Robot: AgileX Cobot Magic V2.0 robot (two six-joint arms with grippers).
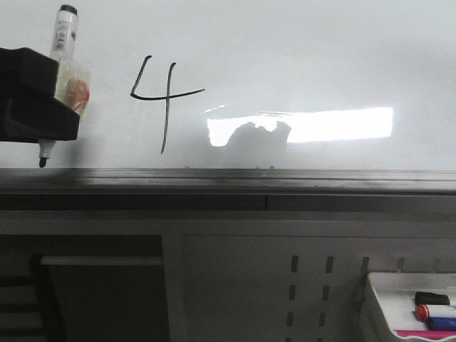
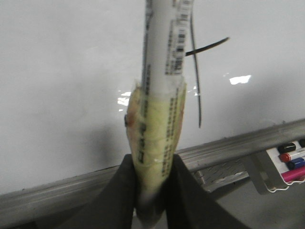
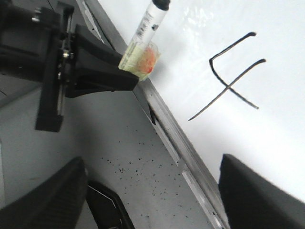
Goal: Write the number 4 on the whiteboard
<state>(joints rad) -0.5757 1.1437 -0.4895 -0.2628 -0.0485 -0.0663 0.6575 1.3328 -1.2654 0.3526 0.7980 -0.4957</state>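
Left gripper (image 1: 60, 89) clamps the marker (image 1: 63, 32) beside the number 4 (image 1: 162, 96) on the whiteboard (image 1: 299, 57); right gripper's (image 3: 152, 191) fingers spread wide.

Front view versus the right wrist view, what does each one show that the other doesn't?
Only the front view shows the bright glare on the board and the white tray of spare markers at lower right. Only the right wrist view shows the right gripper, open and empty, plus the speckled grey surface below the rail. Both show the whiteboard, the number 4 and the left gripper shut on the marker.
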